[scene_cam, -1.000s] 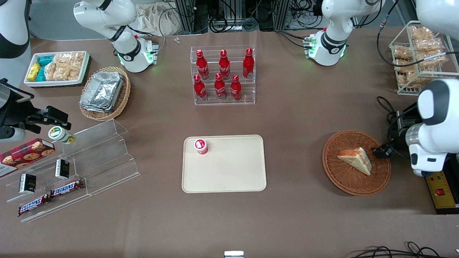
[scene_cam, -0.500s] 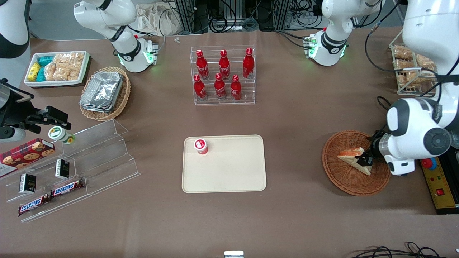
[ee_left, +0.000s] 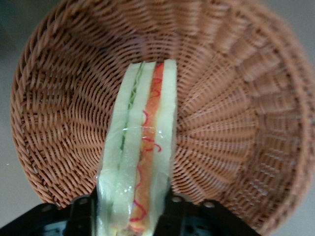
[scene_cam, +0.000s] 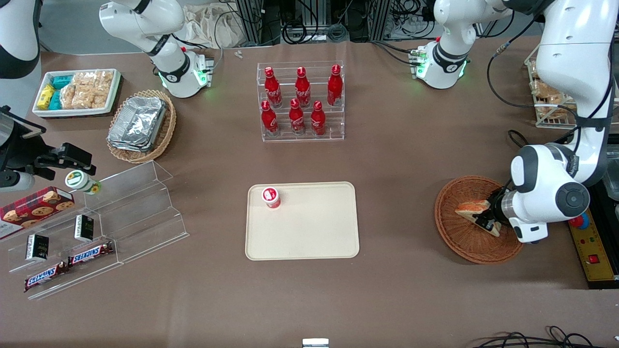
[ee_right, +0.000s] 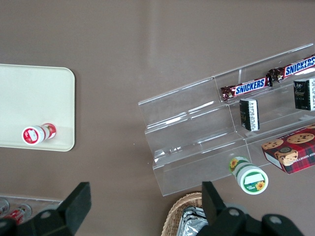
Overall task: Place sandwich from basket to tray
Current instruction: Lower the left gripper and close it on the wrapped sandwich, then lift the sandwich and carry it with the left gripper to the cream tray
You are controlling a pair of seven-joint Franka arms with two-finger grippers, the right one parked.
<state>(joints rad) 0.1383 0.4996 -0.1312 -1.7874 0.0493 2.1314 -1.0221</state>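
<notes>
The gripper [scene_cam: 485, 220] is down inside the basket [scene_cam: 459, 241] near the working arm's end of the bench [scene_cam: 411, 159], its jaws closed on the sandwich [ee_left: 142, 162], which stands on edge. The tray [scene_cam: 309, 237], mid-bench, carries a small red bottle [scene_cam: 271, 197].

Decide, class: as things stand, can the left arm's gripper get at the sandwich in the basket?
Probably yes. The gripper is already down in the basket, its fingers on either side of the sandwich, with nothing between them. Whether they grip it yet is unclear.
</notes>
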